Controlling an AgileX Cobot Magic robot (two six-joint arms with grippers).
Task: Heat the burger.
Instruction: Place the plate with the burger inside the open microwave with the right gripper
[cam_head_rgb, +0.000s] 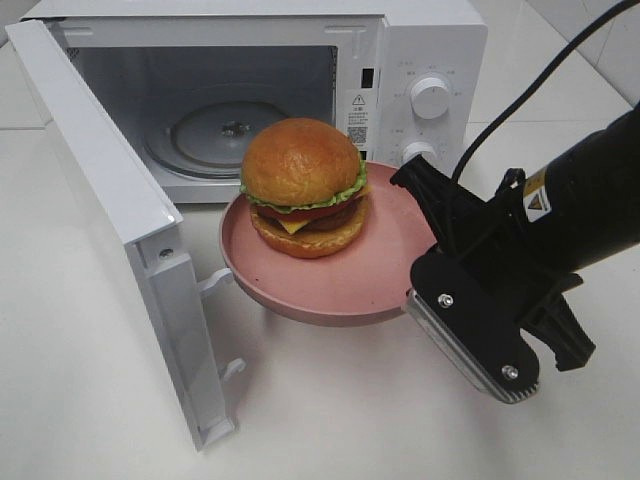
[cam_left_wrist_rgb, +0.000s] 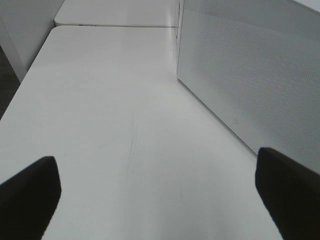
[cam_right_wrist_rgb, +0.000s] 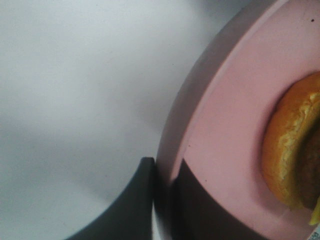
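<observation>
The burger (cam_head_rgb: 305, 185), with its golden bun, lettuce, tomato and cheese, sits on a pink plate (cam_head_rgb: 300, 300). The plate hangs above the table just in front of the open microwave (cam_head_rgb: 430, 60). My right gripper (cam_head_rgb: 418, 190) is shut on the plate's right rim. In the right wrist view its fingers (cam_right_wrist_rgb: 140, 200) pinch the plate's (cam_right_wrist_rgb: 225, 115) edge, with the burger (cam_right_wrist_rgb: 290, 150) beyond them. My left gripper (cam_left_wrist_rgb: 157, 200) is open over bare table, with nothing between its fingertips. It does not show in the exterior high view.
The microwave door (cam_head_rgb: 110, 200) swings out to the left, and its outer face (cam_left_wrist_rgb: 250, 75) stands beside my left gripper. A glass turntable (cam_head_rgb: 225, 125) lies inside the cavity. The white table (cam_left_wrist_rgb: 100, 100) runs on to the left.
</observation>
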